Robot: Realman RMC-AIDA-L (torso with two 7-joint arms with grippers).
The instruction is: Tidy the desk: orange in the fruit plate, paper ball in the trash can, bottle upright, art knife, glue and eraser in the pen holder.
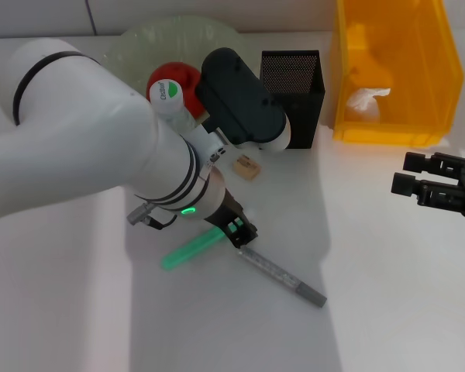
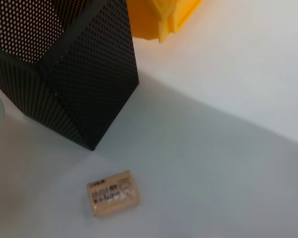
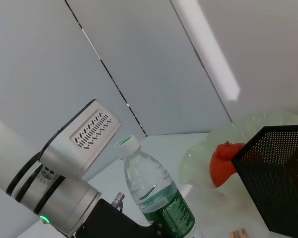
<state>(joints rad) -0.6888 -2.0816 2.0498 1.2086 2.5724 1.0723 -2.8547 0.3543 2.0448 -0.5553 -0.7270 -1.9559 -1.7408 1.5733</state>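
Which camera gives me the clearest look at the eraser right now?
The left wrist view: the eraser lies fully in sight on the desk, near the pen holder. The head view shows it small beside the left arm; the right wrist view catches only a sliver at the frame edge.

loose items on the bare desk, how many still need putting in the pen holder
3: the eraser beside the pen holder, and the green glue and grey art knife lying nearer. The left arm may hide more.
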